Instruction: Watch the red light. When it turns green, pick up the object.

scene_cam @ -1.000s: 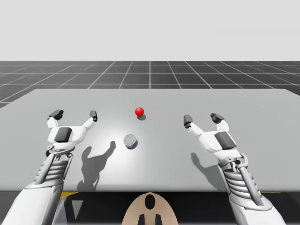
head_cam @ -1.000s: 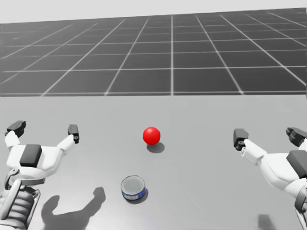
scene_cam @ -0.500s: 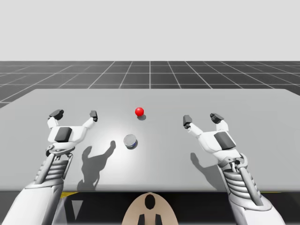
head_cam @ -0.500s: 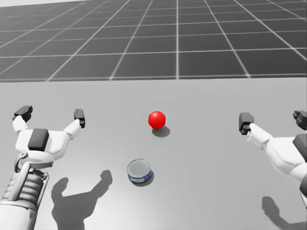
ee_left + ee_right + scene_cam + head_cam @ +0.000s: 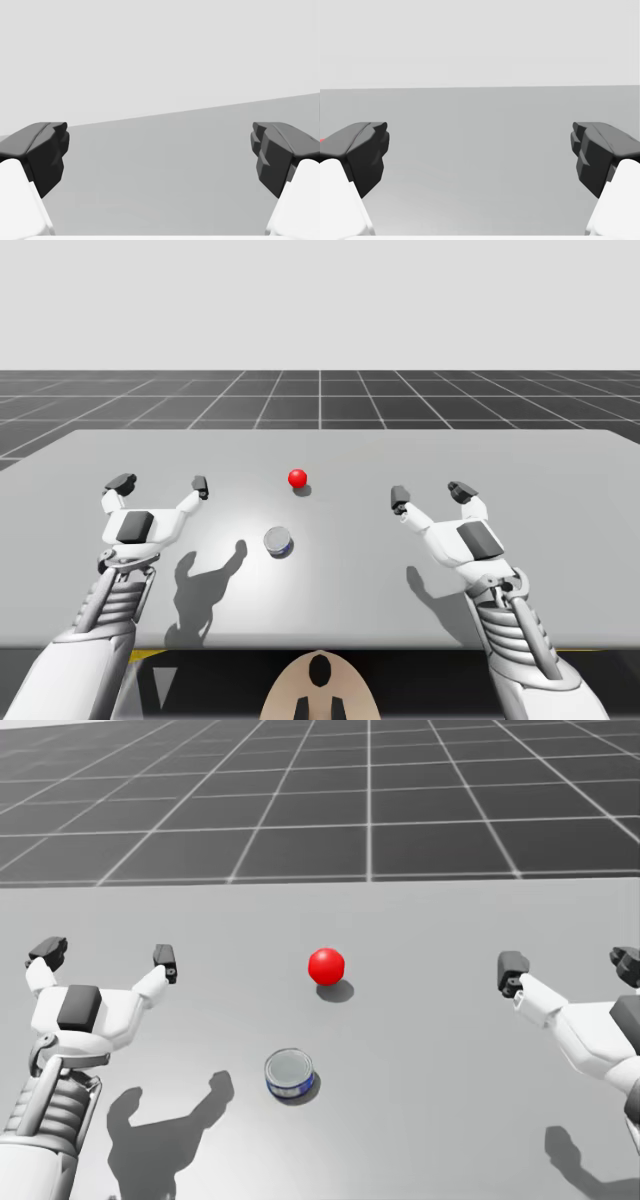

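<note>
Can (image 5: 290, 1074) stands upright, inward of my left end effector (image 5: 107, 958), nearer it than my right end effector (image 5: 570, 968); both open, empty.

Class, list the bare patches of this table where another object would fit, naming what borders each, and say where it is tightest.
Bare: the far band of table beyond the red ball; the stretch between the can and the right gripper. Tightest: between the red ball and the can.
</note>
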You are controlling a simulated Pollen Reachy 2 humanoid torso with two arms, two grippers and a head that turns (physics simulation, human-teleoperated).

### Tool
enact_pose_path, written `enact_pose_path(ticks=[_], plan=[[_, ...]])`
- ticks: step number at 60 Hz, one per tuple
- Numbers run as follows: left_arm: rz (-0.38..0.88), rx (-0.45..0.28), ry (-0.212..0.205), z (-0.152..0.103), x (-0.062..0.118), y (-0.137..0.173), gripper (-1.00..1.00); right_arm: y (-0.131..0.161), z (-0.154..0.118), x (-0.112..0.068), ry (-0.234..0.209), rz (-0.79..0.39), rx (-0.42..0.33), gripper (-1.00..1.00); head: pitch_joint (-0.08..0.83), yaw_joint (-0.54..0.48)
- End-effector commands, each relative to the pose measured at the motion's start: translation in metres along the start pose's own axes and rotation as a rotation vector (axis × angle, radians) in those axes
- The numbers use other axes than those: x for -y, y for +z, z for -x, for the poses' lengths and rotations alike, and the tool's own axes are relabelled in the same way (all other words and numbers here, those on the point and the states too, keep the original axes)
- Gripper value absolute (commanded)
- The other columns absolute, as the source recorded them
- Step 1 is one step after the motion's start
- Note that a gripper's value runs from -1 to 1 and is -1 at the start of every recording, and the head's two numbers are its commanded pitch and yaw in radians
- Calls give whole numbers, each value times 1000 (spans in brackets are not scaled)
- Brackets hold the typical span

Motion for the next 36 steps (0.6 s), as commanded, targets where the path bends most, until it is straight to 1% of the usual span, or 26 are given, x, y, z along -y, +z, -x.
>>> enact_pose_path(ticks=[1,36], plan=[[6,-3,10,0,0,1,-1000,0,1,-2,-14,-2,1,-1000,469,105],[11,-3,13,-1,1,2,-1000,1,0,-2,-9,-7,5,-1000,477,104]])
